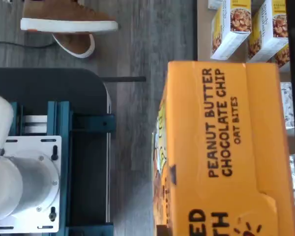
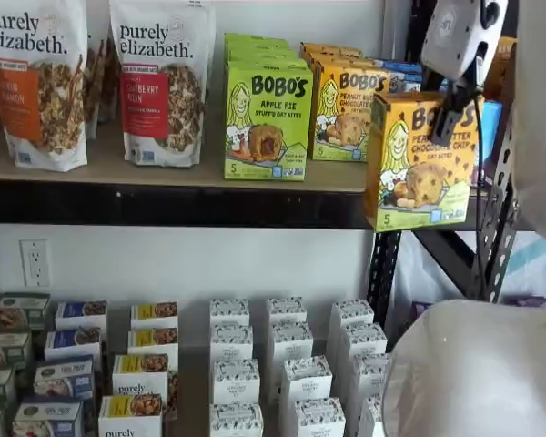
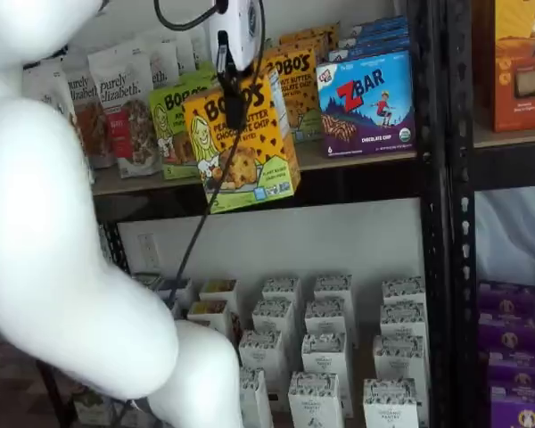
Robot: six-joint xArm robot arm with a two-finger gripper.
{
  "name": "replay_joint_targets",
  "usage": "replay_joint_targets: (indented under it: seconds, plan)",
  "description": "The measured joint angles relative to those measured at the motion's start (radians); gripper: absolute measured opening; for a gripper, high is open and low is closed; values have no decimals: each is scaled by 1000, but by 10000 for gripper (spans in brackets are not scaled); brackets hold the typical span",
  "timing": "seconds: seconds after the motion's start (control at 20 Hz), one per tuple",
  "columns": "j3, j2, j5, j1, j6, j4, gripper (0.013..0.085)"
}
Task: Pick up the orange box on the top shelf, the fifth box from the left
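I see the arm's white links filling the left of one shelf view and the right of the other, with the wrist raised level with the top shelf point(image 2: 164, 173). The end effector point(image 3: 234, 105) hangs from its white body, black fingers pointing down, a cable trailing beside it. The fingers are pinching the orange box point(image 3: 241, 147) at its upper edge; no gap shows between them and the carton.

In both shelf views the orange box sits forward of the top shelf's black front rail, clear of the board and tilted slightly, its lower edge hanging below the rail line. In the wrist view I read "PEANUT BUTTER CHOCOLATE CHIP OAT BITES" on its orange face.

Left to right on the top shelf I see granola bags point(image 2: 159, 82), the lime-green Apple Pie box point(image 2: 267, 118), a further orange Bobo's box point(image 2: 348, 114) and the blue Zbar box point(image 3: 366, 98). A black upright point(image 3: 437, 214) stands just right of the Zbar box.

Below the held box lies open air, then rows of small white cartons point(image 2: 287, 373) on the lower level, well apart from it.
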Motion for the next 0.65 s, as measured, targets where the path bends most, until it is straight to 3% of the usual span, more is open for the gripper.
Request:
replay_joint_targets:
  seconds: [0.65]
  plan:
    - [83,-89,38,-110,-106,1,250]
